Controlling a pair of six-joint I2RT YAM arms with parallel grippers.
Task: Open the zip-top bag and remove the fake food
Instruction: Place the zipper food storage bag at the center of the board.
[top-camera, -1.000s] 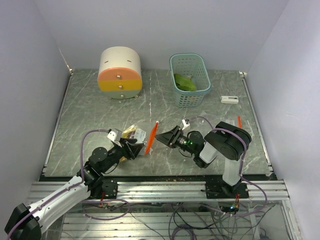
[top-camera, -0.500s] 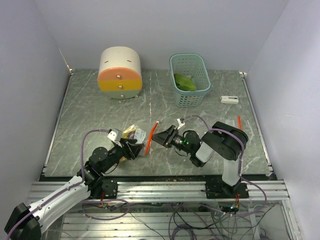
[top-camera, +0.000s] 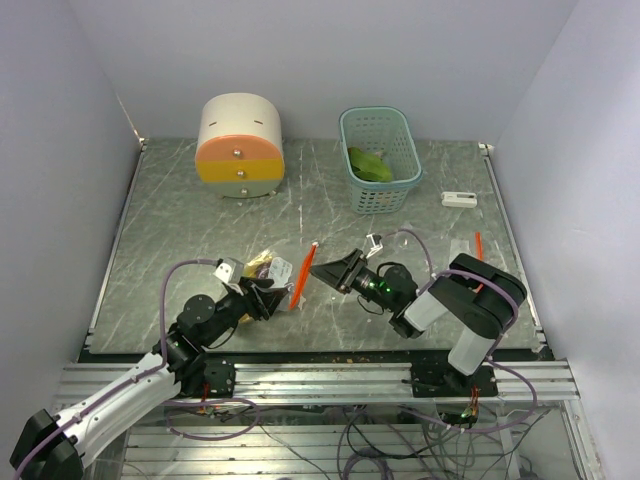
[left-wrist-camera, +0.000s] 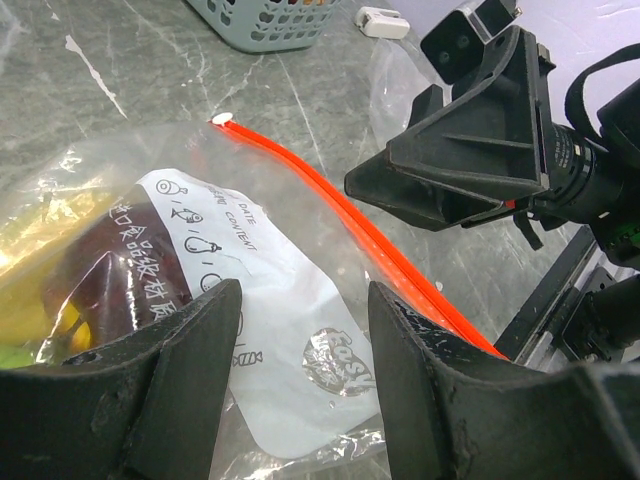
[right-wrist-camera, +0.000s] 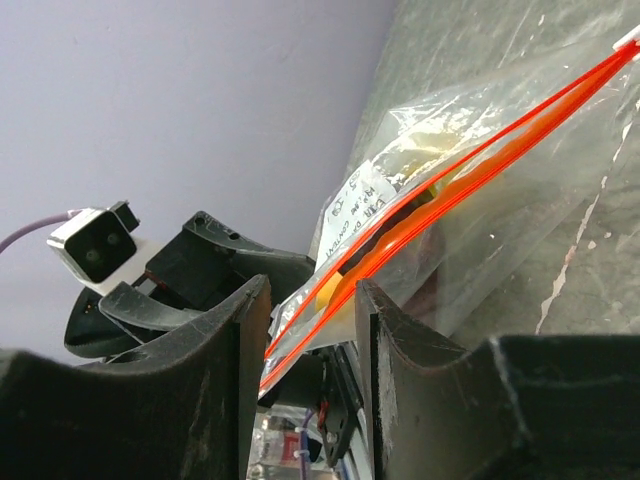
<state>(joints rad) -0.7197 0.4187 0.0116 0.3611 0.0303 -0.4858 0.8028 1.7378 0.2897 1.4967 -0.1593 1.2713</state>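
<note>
Bag label (left-wrist-camera: 262, 330) reads "DATE", "CONTENT"; other writing illegible

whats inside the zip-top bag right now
Through the clear zip-top bag, the left wrist view shows fake food: a dark red-purple piece, yellow beside it, a bit of lime green. The white printed label covers the rest, so a count isn't possible.

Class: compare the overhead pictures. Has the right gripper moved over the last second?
Yes, slightly: the right gripper first edged left toward the bag's orange zip strip, then drew back; the basket stays fixed.
</note>
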